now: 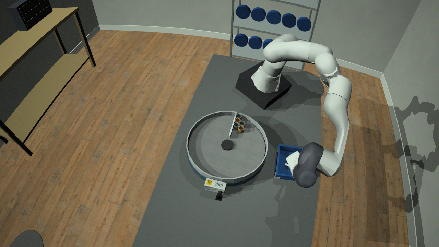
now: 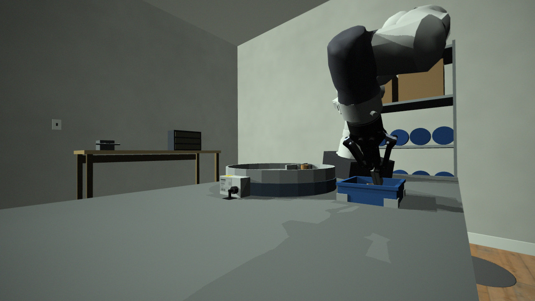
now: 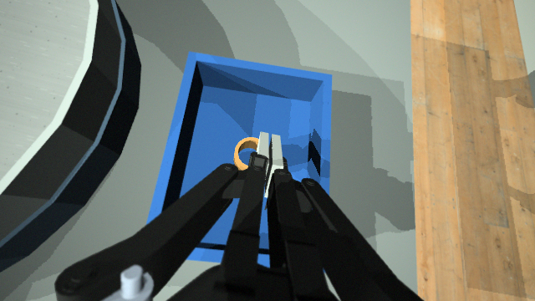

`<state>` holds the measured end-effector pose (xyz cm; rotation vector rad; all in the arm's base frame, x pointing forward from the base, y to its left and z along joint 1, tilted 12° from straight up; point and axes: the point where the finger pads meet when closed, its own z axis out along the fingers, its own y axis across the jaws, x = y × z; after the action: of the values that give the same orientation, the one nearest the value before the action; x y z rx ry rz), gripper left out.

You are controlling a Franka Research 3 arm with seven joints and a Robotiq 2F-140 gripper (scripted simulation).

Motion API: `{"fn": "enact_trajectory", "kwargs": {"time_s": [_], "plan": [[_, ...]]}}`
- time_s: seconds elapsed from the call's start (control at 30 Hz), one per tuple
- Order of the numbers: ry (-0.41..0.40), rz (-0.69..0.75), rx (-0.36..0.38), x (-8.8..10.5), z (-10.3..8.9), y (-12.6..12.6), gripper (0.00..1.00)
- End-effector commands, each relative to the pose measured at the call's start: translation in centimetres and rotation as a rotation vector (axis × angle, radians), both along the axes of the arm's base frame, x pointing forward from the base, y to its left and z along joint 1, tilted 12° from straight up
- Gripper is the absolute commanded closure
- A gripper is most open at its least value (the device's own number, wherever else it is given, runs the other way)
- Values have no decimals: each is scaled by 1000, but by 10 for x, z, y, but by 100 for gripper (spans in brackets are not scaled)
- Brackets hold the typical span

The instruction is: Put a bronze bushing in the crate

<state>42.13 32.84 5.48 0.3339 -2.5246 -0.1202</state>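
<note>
My gripper (image 1: 287,165) (image 2: 377,182) (image 3: 267,146) is shut on the wall of a bronze bushing (image 2: 370,184) (image 3: 237,155). The ring hangs to the left of the fingertips in the wrist view, one finger inside it. They are within the outline of the blue crate (image 1: 283,176) (image 2: 366,195) (image 3: 259,65), with the bushing just below rim height in the exterior view. On the turning table (image 1: 214,162) (image 2: 284,175) (image 3: 38,79), two more bronze bushings (image 1: 241,131) (image 2: 304,167) and three grey bushings (image 1: 244,124) stand clustered beside the divider. The arm hides the crate's right part in the top view.
The thin divider (image 1: 232,126) runs from the table's hub (image 1: 227,144) to its rim. A white control box (image 1: 215,185) (image 2: 235,186) sits at the table's front. The crate stands right of the table, across a narrow gap. The black arm base (image 1: 263,100) is behind them.
</note>
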Motion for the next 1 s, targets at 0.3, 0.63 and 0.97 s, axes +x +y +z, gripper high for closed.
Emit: {"fn": "enact_trajectory", "kwargs": {"time_s": [0.3,0.63,0.97], "plan": [[-3,2,4,2,-2,1,100],[-3,2,4,2,-5,2,100],[-3,2,4,3,-7,2,100]]}}
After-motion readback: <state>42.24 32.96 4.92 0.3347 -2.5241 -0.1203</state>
